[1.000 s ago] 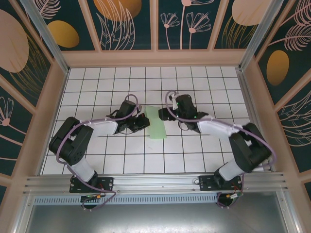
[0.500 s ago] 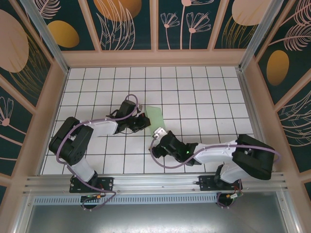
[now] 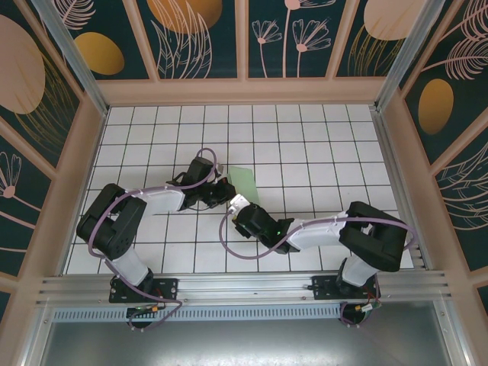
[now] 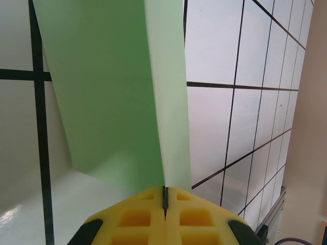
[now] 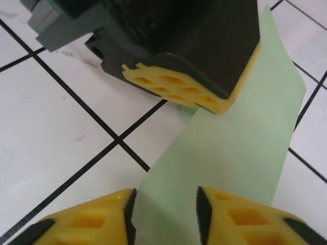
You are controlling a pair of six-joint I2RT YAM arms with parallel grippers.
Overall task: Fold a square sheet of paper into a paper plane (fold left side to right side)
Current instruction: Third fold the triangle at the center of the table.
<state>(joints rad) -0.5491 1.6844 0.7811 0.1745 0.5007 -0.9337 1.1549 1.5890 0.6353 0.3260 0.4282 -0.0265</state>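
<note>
The square sheet of paper (image 3: 246, 183) is light green and folded into a narrow upright strip on the white tiles. My left gripper (image 3: 223, 191) is shut on its left edge; in the left wrist view the yellow fingers (image 4: 138, 219) pinch the raised flap of the sheet (image 4: 112, 87). My right gripper (image 3: 238, 204) is at the strip's near end, open. In the right wrist view the sheet (image 5: 230, 143) runs between its fingertips (image 5: 163, 209), and the left gripper (image 5: 191, 97) sits just ahead on the paper. A pointed paper plane is out of view.
The white tiled floor (image 3: 305, 145) is ringed by wooden walls (image 3: 244, 90) at the back and sides. An aluminium rail (image 3: 244, 286) with both arm bases runs along the near edge. The right arm (image 3: 328, 229) stretches low across the near tiles.
The right arm has swung from the paper's far right side round to its near end and come up close to it. The left gripper has kept its hold in place.
</note>
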